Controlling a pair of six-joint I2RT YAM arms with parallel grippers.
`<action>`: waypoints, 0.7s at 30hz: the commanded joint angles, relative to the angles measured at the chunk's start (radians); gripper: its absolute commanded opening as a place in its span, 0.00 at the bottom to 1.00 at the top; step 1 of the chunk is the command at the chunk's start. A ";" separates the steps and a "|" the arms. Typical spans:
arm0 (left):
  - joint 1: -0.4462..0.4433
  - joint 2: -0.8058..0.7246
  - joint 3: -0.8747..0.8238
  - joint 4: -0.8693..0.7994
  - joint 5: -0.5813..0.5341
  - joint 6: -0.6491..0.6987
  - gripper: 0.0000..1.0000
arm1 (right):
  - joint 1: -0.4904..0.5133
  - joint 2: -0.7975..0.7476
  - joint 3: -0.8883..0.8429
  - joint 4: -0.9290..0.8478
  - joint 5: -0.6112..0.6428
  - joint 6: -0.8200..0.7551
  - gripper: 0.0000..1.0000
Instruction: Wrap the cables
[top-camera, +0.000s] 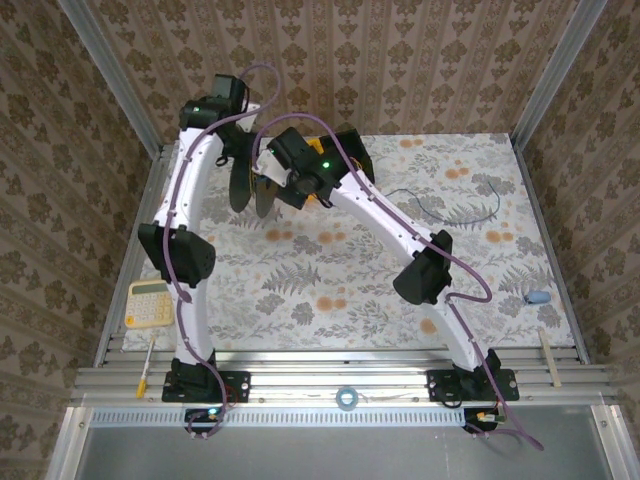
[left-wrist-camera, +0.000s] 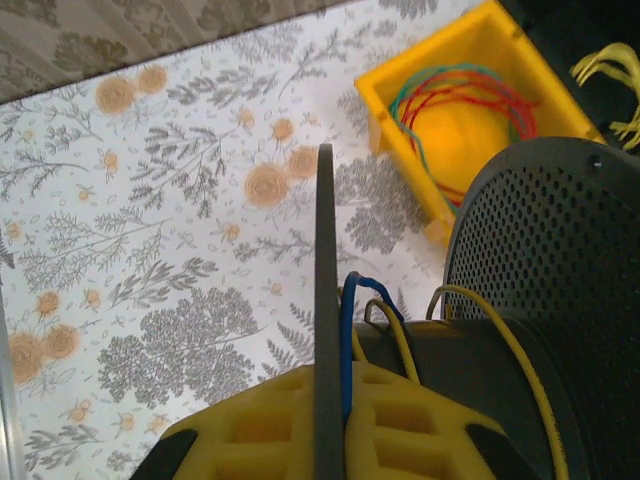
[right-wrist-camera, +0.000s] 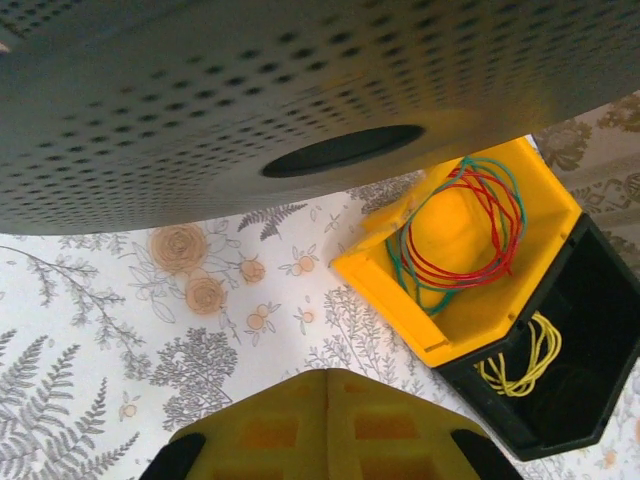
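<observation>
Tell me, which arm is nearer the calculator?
Left. The left arm bends just right of the calculator; the right arm stands well off to its right.

No text, label, brand, number or sign was legible in any view; the key markings on the calculator (top-camera: 147, 302) were too small to read.

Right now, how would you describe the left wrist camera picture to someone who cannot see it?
A blue cable and a yellow cable loop around the hub of a black perforated reel, whose thin flange sits between the yellow fingers of the left gripper. Behind, on a floral tablecloth, a yellow bin holds red and green coils.
</observation>
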 joint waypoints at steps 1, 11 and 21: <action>-0.002 -0.086 -0.038 0.004 -0.056 0.079 0.00 | -0.012 -0.030 0.061 0.106 0.019 -0.036 0.00; -0.003 -0.149 -0.053 -0.103 0.014 0.168 0.00 | -0.069 -0.042 0.059 0.122 -0.019 -0.087 0.00; -0.009 -0.152 -0.032 -0.119 0.035 0.155 0.00 | -0.078 -0.032 0.059 0.123 -0.031 -0.024 0.30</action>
